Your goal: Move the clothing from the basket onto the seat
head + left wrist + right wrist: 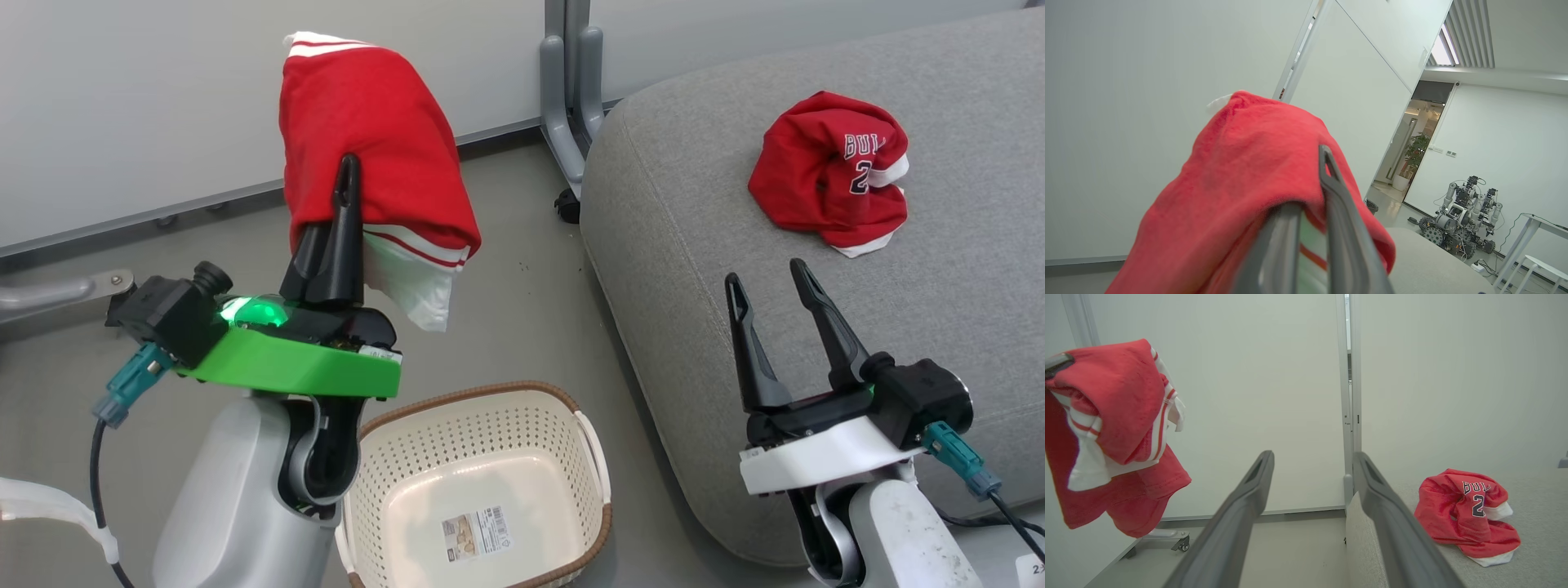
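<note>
While left tool [349,167] pinched one striped garment [367,122], hanging vertical, white hem down, one jersey [824,175] lay on one seat [718,212]; one basket [490,390] beside it; right tool [764,273] stood wide open, empty.

The left pincer [347,175] pointed roughly level, forward, its two long dark fingers pressed together on the red fabric garment with white stripes [367,114], which draped over their tips. Below it sat the green wrist housing [294,367] and pale grey forearm [229,506]. The right pincer [764,274] also pointed roughly level, forward, fingers spread wide and empty.
</note>
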Motion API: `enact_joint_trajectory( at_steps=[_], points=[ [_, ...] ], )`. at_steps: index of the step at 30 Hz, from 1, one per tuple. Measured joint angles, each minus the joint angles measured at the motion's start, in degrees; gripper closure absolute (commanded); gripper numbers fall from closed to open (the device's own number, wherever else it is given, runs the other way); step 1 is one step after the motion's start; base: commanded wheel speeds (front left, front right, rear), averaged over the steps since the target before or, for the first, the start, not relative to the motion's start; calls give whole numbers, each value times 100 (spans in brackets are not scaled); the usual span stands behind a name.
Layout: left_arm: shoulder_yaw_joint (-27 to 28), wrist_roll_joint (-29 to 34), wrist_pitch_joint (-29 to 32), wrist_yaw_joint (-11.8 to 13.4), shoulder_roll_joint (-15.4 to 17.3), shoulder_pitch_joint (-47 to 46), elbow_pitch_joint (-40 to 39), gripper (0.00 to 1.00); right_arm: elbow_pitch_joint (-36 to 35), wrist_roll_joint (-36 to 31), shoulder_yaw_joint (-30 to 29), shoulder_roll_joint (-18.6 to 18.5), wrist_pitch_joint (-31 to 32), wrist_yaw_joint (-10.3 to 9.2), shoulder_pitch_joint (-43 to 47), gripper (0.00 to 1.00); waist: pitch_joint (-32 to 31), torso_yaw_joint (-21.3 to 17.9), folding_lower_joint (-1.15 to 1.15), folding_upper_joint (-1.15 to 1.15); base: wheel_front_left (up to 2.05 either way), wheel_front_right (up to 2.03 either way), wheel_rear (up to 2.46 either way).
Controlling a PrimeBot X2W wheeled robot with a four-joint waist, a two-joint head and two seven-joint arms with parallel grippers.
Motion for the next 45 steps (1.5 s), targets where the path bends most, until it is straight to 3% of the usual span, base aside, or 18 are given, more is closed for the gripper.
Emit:
enact_joint_trajectory(
  at_steps=[8, 22, 39, 45],
  points=[
    [-199, 423, -1, 0, -176, 166, -348, 100, 13, -1, 56, -8, 0, 0, 79, 0, -57, 25, 0, 0, 0, 0, 0],
    [-1299, 858, 0, 0, -338, 330, -394, 100, 21, -1, 88, -59, 0, 0, 79, 0, 42, 31, 0, 0, 0, 0, 0],
    [-1099, 871, 0, 0, -337, 344, -447, 100, 36, -2, 75, -63, 0, 0, 78, 0, 79, -31, 0, 0, 0, 0, 0],
    [-948, 1003, 0, 0, -337, 353, -275, 100, -94, -18, 476, -196, 0, 0, 37, 0, 88, -40, 0, 0, 0, 0, 0]
  ],
)
